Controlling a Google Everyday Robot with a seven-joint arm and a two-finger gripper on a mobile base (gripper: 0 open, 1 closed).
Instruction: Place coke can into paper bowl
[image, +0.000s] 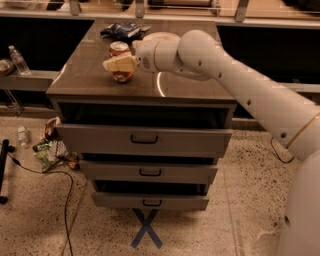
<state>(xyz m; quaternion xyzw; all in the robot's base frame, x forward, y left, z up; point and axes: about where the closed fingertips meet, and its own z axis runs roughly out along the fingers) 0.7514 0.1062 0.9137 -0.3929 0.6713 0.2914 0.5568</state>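
Orange-red metal shows above and below the pale gripper (119, 64), which sits right across the middle of the coke can (119, 50) on its near side. The can stands upright on the brown cabinet top (85, 75), left of centre. How far the gripper is open, and whether it has actually closed on the can, I cannot tell from this angle.

The paper bowl (161, 35) lies just behind and to the right of the can, near the back of the top, and only its white rim shows above the wrist of the arm (240, 85). Nothing can be seen inside it, though most of it is hidden.

By my reading, the task is at its early stage. The reach to the can looks done, and the grasp is either being made or about to be. The lift, the short carry back and to the right, the setting down in the bowl and the release are all left to do.

As for writing, the can carries pale markings on its side, but no word or brand can be read. The dark blue snack bag (121, 30) behind it has light print that is also illegible. A blue cross (146, 229) marks the floor below the drawers (144, 139); it is a mark, not lettering.
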